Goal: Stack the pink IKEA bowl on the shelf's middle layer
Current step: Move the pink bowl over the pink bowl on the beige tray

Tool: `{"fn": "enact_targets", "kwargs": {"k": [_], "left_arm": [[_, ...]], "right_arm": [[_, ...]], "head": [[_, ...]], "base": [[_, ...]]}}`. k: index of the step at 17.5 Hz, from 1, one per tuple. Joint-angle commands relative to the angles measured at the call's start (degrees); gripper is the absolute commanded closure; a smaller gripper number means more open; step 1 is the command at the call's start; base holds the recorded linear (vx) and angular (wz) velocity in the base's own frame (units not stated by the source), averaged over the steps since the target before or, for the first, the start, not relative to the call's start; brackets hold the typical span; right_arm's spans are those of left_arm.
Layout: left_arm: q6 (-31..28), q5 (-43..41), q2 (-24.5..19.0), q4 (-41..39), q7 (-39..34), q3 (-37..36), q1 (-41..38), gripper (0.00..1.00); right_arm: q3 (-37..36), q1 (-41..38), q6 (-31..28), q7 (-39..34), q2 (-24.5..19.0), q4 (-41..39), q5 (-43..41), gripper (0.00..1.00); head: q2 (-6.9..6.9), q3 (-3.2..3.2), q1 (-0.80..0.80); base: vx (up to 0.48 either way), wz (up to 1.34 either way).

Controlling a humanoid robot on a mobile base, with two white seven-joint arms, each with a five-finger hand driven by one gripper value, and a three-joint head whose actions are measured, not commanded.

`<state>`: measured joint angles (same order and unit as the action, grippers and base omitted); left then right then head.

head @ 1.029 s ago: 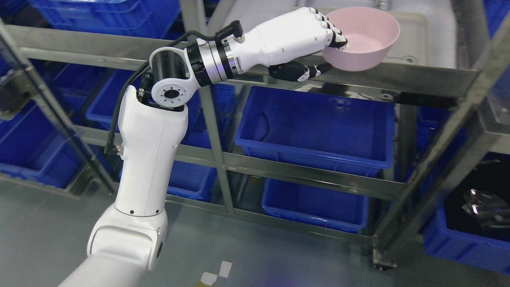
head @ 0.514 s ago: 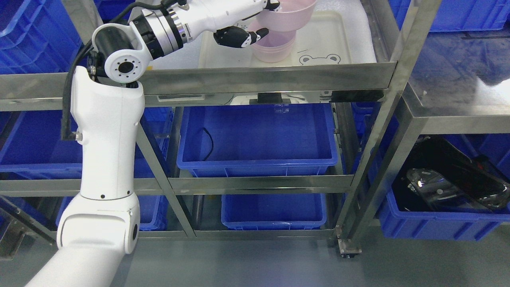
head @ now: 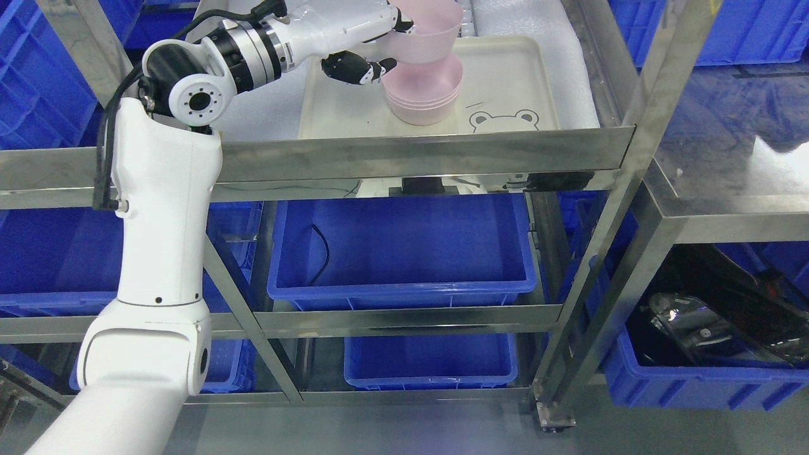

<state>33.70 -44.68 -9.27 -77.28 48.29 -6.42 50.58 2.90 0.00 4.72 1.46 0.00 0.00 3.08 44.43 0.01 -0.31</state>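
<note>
One arm works: the left hand reaches toward 2 o'clock, fingers closed on the rim of a pink bowl. It is held mouth-up, slightly tilted, just above the stack of pink bowls on the cream tray.

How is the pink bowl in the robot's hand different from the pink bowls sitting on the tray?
The held bowl is single, gripped by the left hand and tilted above the tray; the stacked bowls are several nested together, resting upright on the cream tray. The held bowl hangs in the air, partly overlapping the stack's rim from this view. Both look the same pale pink and similar in shape.
</note>
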Motion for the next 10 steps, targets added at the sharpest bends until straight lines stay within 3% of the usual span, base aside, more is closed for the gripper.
{"fn": "enact_targets", "kwargs": {"k": [1,10], "left_arm": [[0.2,-3.2,4.3,5.6,0.4,-5.1,0.6,0.96],[1.4,-2.8,5.0,4.3,0.5,-5.7,0.4,0.94]], "right_arm": [[0.0,-1.3,0.0,0.0,1.0,-1.0,0.0,0.0],[0.0,-1.3,0.0,0.0,1.0,-1.0,0.0,0.0]], "head": [[0.0,0.0,0.0],[0.0,0.0,0.0]], "base": [[0.132,0.08],[0.072,0.07]]}}
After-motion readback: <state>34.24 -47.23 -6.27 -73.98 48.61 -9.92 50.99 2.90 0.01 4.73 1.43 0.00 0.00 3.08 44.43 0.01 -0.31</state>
